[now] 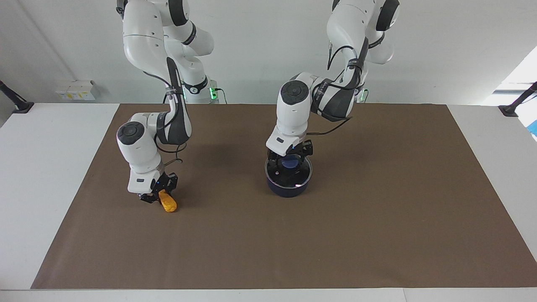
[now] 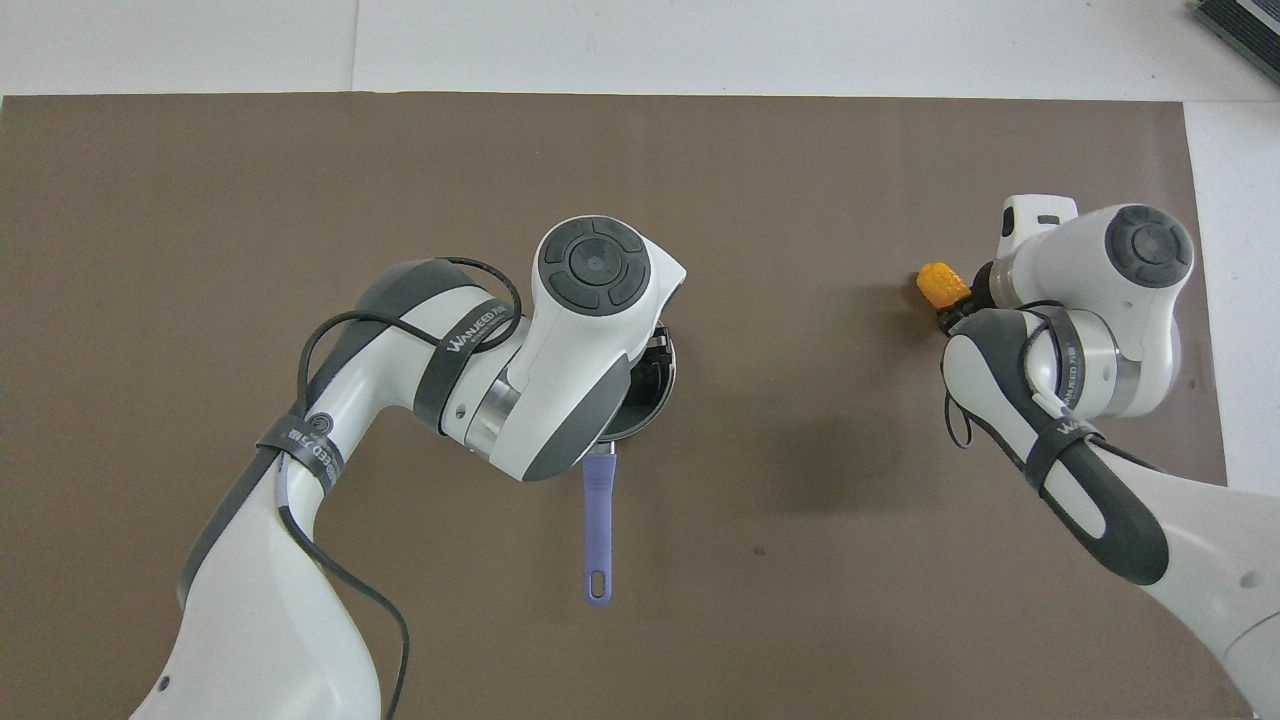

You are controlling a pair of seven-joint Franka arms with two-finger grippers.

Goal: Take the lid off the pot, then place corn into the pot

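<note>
The dark blue pot [image 1: 288, 189] stands mid-table with the glass lid [image 1: 293, 179] on it. Its long blue handle [image 2: 597, 530] points toward the robots. My left gripper [image 1: 289, 160] is down over the lid, around its blue knob [image 1: 292, 162]. In the overhead view the left arm hides most of the pot [image 2: 650, 405]. The yellow-orange corn [image 1: 168, 204] lies tilted, low at the mat, toward the right arm's end of the table. My right gripper [image 1: 160, 196] is shut on its upper end; the corn [image 2: 942, 284] sticks out from under that gripper.
A brown mat [image 1: 377, 218] covers the table, with white table edge [image 1: 42, 176] at both ends. A small white box [image 1: 75, 90] sits near the wall at the right arm's end.
</note>
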